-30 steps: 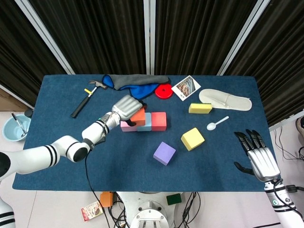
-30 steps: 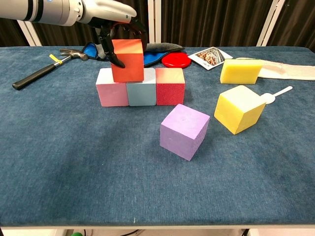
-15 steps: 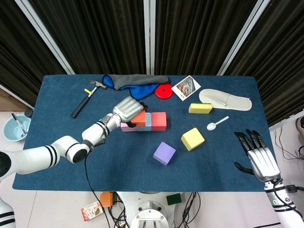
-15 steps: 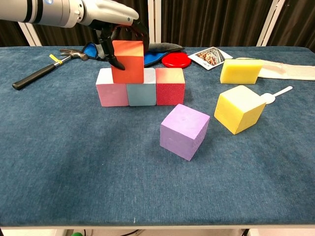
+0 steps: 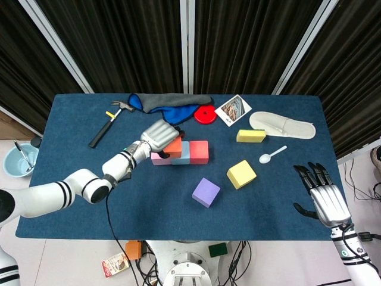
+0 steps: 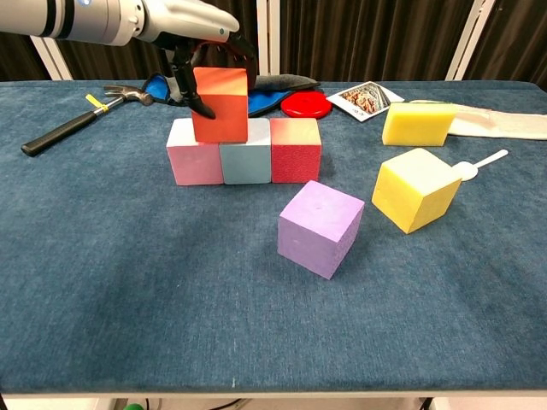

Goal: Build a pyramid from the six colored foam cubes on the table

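Unmoved since a moment ago, orange foam cube (image 6: 220, 104) still grasped by left hand (image 5: 159, 134), nearly seated on pink foam cube (image 6: 193, 153) and grey-blue foam cube (image 6: 247, 154); right hand (image 5: 325, 196) released, idle.

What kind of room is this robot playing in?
Probably a robot test lab: black curtains hang behind a blue-covered table, and loose cables trail on the floor beneath it.

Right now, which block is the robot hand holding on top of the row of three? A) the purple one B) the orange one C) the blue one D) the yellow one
B: the left robot hand grips the orange block over the pink block and the blue block, while the purple block and the yellow block sit loose on the table.
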Controlling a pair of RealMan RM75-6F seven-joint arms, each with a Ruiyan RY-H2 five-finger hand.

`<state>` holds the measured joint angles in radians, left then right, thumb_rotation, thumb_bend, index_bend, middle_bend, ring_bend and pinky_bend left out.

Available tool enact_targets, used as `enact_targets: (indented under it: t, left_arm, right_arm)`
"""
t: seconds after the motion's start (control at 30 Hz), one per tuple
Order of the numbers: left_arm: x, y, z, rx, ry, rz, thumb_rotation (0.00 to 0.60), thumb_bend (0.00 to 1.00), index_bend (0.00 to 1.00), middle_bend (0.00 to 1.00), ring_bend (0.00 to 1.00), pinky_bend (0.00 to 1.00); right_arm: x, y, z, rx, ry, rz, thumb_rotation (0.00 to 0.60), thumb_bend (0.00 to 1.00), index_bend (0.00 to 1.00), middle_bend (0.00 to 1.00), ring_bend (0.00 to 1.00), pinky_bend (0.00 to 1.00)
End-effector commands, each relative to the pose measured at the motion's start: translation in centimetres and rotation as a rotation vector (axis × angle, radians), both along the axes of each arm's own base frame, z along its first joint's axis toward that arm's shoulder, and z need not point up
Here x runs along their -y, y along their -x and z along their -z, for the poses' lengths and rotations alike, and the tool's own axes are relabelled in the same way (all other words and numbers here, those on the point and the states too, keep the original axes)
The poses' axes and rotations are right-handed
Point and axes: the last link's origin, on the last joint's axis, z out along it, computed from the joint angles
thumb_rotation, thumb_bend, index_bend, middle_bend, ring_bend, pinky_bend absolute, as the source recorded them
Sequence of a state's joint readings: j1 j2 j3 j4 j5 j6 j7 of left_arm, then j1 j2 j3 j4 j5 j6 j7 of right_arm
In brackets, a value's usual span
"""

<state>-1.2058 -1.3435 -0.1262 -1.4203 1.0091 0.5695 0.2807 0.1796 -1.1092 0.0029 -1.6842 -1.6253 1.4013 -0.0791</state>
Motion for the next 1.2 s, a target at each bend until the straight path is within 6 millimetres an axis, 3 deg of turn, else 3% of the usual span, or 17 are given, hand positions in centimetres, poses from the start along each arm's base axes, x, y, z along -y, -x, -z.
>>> enact_targets:
  t: [0.03, 0.8, 1.2]
  left_arm:
    - [0.0, 0.06, 0.09, -0.005, 0.002, 0.0, 0.579, 0.21, 0.32, 0.33, 0.31, 0.36]
    - [0.07, 0.74, 0.3, -0.018, -0.006, -0.002, 0.55, 0.21, 0.27, 0.26, 0.27, 0.34]
    - [0.23, 0.71, 0.26, -0.016, -0.005, -0.006, 0.35, 0.2, 0.23, 0.2, 0.25, 0.33]
  right_arm:
    - [0.01, 0.01, 0.0, 0.0, 0.0, 0.001, 0.6, 0.2, 0.0, 0.1, 0.01, 0.02]
    - [0.03, 0.04, 0.1, 0.001, -0.002, 0.002, 0.6, 0.2, 0.0, 0.1, 0.01, 0.02]
    - [-0.01, 0.17, 0.12, 0.004, 0.001, 0.004, 0.6, 0.2, 0.0, 0.1, 0.01, 0.02]
